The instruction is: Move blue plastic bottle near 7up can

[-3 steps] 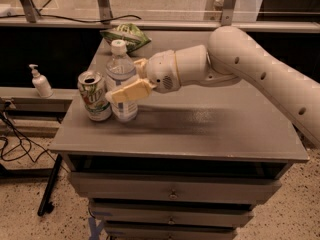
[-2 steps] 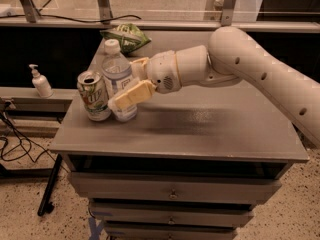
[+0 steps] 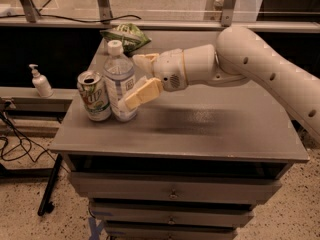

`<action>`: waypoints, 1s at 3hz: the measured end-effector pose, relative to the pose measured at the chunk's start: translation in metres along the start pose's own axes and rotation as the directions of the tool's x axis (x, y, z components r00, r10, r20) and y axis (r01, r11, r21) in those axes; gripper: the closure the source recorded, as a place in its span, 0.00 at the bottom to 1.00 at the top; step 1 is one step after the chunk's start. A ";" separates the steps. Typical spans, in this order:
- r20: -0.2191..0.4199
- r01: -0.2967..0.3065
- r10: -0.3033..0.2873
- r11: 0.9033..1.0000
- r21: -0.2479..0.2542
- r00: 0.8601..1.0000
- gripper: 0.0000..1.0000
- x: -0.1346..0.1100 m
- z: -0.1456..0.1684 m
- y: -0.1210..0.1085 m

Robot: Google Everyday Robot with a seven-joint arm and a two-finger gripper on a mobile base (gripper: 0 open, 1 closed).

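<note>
The blue plastic bottle (image 3: 119, 81), clear with a white cap, stands upright at the left of the grey table (image 3: 200, 129). The 7up can (image 3: 94, 96) stands right beside it on its left, nearly touching. My gripper (image 3: 132, 82) is at the bottle's right side, reaching in from the right. Its fingers are spread. The near finger (image 3: 143, 93) lies against the bottle's lower right side and the far finger (image 3: 145, 60) is behind the bottle's shoulder. The bottle rests on the table.
A green-and-white snack bag (image 3: 125, 36) lies at the table's back left. A white pump dispenser bottle (image 3: 40, 82) stands on a low shelf left of the table. Drawers sit under the tabletop. Cables lie on the floor at left.
The bottle is still standing upright beside the can. The gripper has drawn back a little to the right and its fingers have spread.
</note>
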State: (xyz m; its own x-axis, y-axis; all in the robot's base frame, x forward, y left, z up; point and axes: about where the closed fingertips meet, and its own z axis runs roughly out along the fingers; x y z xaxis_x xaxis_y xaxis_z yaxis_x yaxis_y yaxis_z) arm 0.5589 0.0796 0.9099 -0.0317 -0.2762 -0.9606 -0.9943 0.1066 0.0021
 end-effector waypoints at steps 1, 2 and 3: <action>0.007 -0.012 0.011 0.998 0.068 1.000 0.00 -0.004 -0.043 -0.019; 0.019 -0.001 -0.002 0.986 0.165 1.000 0.00 -0.023 -0.112 -0.044; 0.092 -0.003 -0.023 0.962 0.275 0.995 0.00 -0.056 -0.189 -0.066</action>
